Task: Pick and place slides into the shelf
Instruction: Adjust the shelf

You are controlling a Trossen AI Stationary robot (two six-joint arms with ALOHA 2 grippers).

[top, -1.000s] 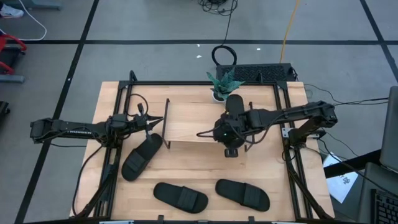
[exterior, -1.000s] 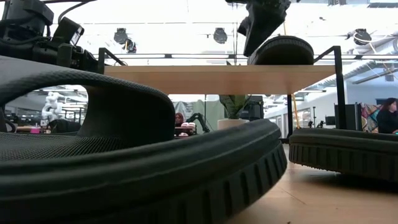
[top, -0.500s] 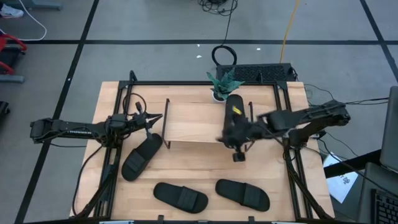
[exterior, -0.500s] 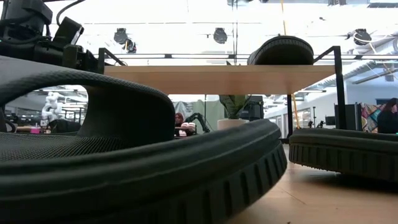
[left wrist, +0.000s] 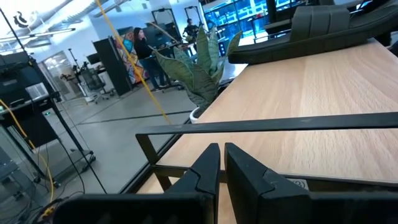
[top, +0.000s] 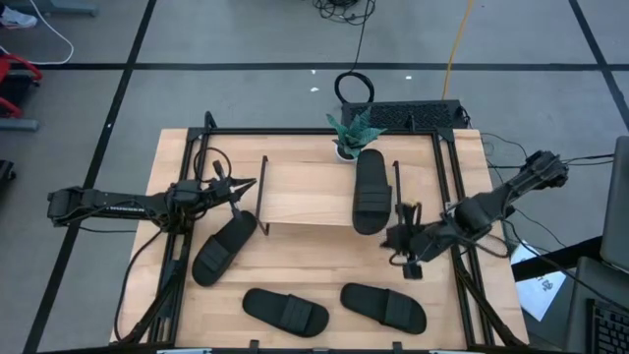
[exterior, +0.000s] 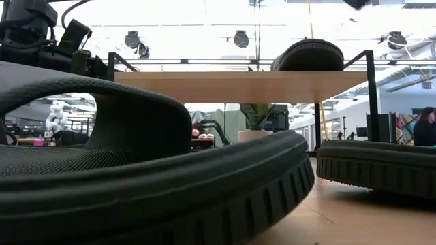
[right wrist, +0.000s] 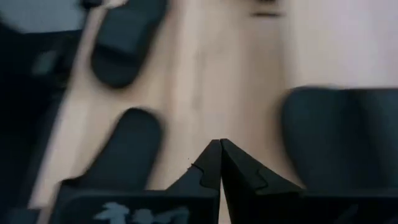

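Observation:
The shelf (top: 305, 194) has a light wooden top board on a thin dark wire frame. One black slide (top: 370, 190) lies flat on the board's right part; in the low view this slide (exterior: 308, 56) sits on the board (exterior: 238, 87). Three more slides lie soles down on the table: one (top: 224, 246) by the shelf's left near corner and two (top: 285, 311) (top: 383, 306) near the near edge. My left gripper (top: 248, 185), slightly open, hovers at the shelf's left end. My right gripper (top: 393, 237), shut, is beside the shelf's right near corner and touches nothing.
A small potted plant (top: 351, 138) stands at the shelf's far edge. Dark metal frame rails (top: 447, 197) run along the table's left, right and far sides. In the low view one slide (exterior: 136, 170) fills the foreground and another (exterior: 375, 167) lies to the right.
My right gripper has let go of the slide on the shelf's top board, risen and drawn back toward the table's right and near side. The slide stays lying on the board.

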